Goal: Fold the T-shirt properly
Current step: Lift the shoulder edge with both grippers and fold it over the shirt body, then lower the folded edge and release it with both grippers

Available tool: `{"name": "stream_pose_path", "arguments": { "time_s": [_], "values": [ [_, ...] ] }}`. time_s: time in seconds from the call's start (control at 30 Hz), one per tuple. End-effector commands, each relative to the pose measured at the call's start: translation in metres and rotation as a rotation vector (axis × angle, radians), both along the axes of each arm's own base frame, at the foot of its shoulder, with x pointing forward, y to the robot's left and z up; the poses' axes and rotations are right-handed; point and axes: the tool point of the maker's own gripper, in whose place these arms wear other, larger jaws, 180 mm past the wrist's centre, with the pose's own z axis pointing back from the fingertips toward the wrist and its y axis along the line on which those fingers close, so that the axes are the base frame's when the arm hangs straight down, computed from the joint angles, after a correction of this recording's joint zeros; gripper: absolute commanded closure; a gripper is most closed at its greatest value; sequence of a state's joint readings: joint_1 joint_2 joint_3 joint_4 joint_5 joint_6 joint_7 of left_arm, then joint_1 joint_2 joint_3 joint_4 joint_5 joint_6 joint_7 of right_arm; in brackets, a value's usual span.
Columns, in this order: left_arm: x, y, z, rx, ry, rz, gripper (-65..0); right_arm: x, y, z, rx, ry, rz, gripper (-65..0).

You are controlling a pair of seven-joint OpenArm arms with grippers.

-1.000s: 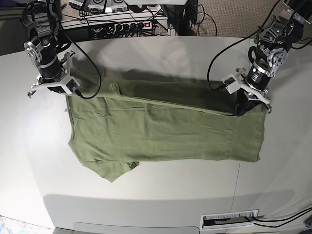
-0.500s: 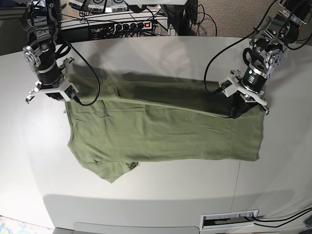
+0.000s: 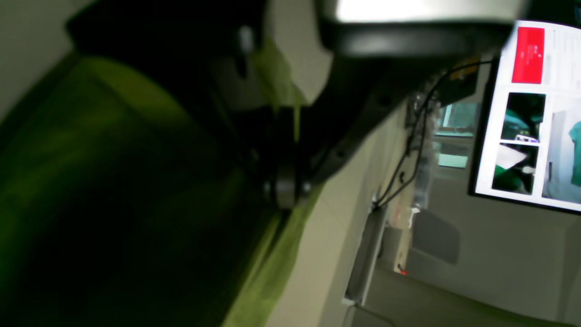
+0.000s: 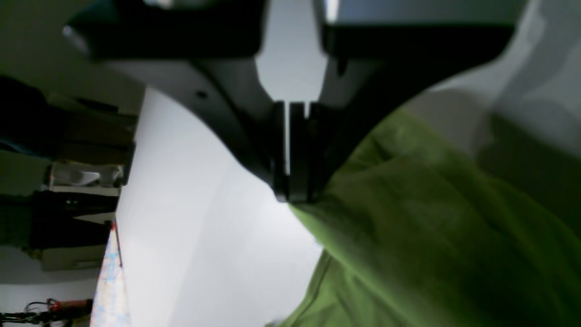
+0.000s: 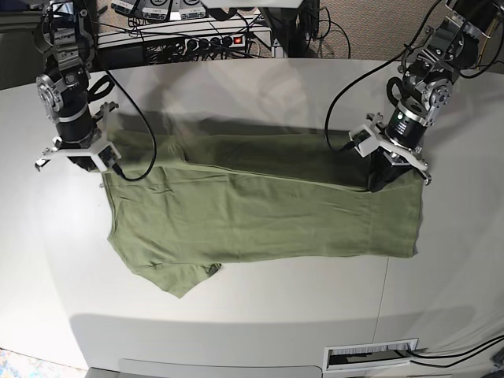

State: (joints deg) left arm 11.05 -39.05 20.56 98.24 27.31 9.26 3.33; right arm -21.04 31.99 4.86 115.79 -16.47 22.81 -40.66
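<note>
I saw the T-shirt [image 5: 260, 216] lying across the table [image 5: 236, 315], an edge across its middle lifted. My left gripper [image 5: 391, 175] and right gripper [image 5: 77, 161] were each clamped on that lifted edge, though the left wrist view was blurred.

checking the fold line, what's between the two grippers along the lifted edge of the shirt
In the base view, only the T-shirt itself: its lifted edge stretches from the right gripper to the left gripper, both shut on the cloth.
</note>
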Motion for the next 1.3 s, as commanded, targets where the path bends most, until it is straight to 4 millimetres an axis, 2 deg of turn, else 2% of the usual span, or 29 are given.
{"name": "stream_pose_path", "arguments": {
  "time_s": [0.0,0.2,0.27,0.47,0.7,0.8,0.83,0.9,1.0,1.2,1.27],
  "values": [
    [0.007,0.002,0.014,-0.004,-0.052,-0.003,0.0,0.01,-0.005,0.015,-0.022,-0.052,-0.001,0.0],
    [0.007,0.001,0.015,-0.005,-0.053,-0.006,0.0,0.018,-0.029,0.0,-0.026,-0.022,-0.068,0.0],
    [0.007,0.0,0.016,-0.009,-0.058,-0.011,0.0,0.018,-0.031,-0.003,-0.026,-0.014,-0.074,0.0],
    [0.013,0.004,0.016,-0.028,-0.053,0.005,0.0,0.021,-0.031,0.0,-0.026,-0.025,-0.073,0.0],
    [0.016,0.009,0.011,-0.017,-0.046,0.014,0.0,0.032,-0.033,0.013,-0.002,-0.101,-0.115,0.0],
    [0.016,0.01,0.011,-0.015,-0.044,0.017,-6.9,0.031,-0.028,0.009,0.023,-0.1,-0.123,-0.2],
    [0.016,0.01,0.011,-0.015,-0.045,0.017,-9.0,0.03,-0.026,0.007,0.03,-0.1,-0.125,-3.6],
    [0.016,0.01,0.011,-0.015,-0.045,0.017,-11.7,0.03,-0.024,0.006,0.036,-0.1,-0.129,-7.8],
    [0.016,0.01,0.011,-0.015,-0.045,0.017,-14.5,0.03,-0.027,0.007,0.007,-0.104,-0.13,-8.2],
    [0.016,0.01,0.011,-0.015,-0.045,0.017,-14.0,0.032,-0.024,0.008,0.018,-0.115,-0.116,-8.1],
    [0.016,0.01,0.011,-0.016,-0.044,0.017,-8.2,0.032,-0.021,0.007,0.043,-0.114,-0.113,-7.9]
  ]
}}
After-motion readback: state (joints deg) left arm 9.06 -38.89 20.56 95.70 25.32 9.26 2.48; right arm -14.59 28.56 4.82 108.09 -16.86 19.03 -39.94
